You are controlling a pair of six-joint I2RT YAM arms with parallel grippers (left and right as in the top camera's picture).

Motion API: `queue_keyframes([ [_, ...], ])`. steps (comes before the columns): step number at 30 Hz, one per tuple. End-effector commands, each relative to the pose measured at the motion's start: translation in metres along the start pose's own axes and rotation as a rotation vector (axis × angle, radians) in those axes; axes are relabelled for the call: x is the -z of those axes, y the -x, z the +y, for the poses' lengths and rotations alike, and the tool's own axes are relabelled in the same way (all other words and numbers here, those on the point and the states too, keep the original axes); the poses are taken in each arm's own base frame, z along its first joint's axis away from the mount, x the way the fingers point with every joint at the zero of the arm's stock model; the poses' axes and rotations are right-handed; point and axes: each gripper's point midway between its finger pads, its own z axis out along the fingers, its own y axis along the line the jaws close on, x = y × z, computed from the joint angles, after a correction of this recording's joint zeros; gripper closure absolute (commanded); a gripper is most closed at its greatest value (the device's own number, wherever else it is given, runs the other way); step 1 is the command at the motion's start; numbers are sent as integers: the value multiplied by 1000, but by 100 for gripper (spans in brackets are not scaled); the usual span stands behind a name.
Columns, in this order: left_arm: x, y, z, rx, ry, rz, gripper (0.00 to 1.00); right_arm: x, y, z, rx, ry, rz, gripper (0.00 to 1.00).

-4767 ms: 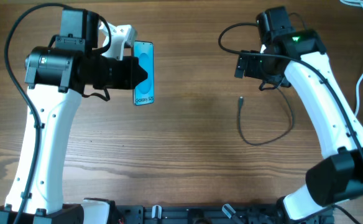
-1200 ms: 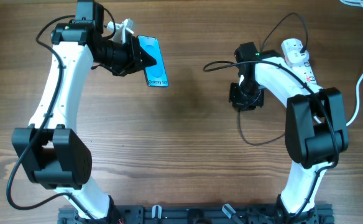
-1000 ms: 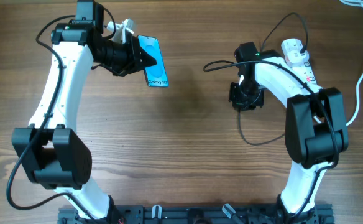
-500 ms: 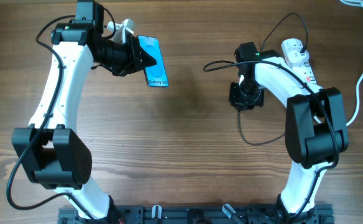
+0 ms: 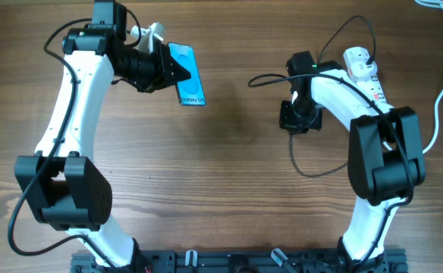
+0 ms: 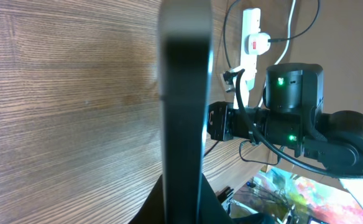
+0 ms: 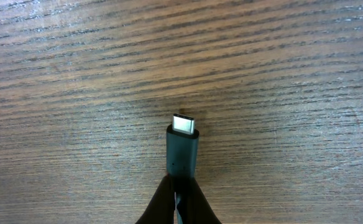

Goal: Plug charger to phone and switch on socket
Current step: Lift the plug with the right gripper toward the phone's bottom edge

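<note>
The phone (image 5: 189, 73), turquoise screen up and slightly tilted, is held off the table by my left gripper (image 5: 173, 72), which is shut on its edge. The left wrist view shows it edge-on as a dark slab (image 6: 184, 93) rising from the closed jaws of the left gripper (image 6: 183, 205). My right gripper (image 7: 180, 200) is shut on the charger's black plug (image 7: 183, 146), metal tip pointing away just above the wood. From above, the right gripper (image 5: 294, 121) hides the plug. The black cable (image 5: 320, 171) loops toward the white adapter (image 5: 357, 59) in the socket (image 5: 372, 82).
The socket's thick white cord (image 5: 440, 98) runs along the far right edge. From the left wrist, the right arm (image 6: 293, 118) stands beyond the phone, with the socket (image 6: 251, 25) behind it. Bare wood lies between the two arms.
Since the earliest frame the left arm has carried the phone a little right and tilted it. The right arm has come down over the plug tip. Nothing has visibly moved in the last second.
</note>
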Motion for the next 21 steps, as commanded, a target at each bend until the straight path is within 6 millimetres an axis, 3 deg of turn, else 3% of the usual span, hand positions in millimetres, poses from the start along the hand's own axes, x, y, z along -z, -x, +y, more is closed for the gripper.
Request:
queue_keyframes([
  [1, 2, 2, -7, -39, -26, -6, 96, -9, -3, -1, 4, -13, 18, 96],
  [10, -3, 6, -15, -80, -37, -20, 96, 9, -14, 40, 149, 232, 59, 96],
  [15, -3, 11, -36, -140, -134, -35, 96, 48, -24, 57, 235, 350, 17, 96],
  [21, 9, 23, -77, -288, -352, -76, 96, 114, -45, 61, 299, 413, -93, 96],
])
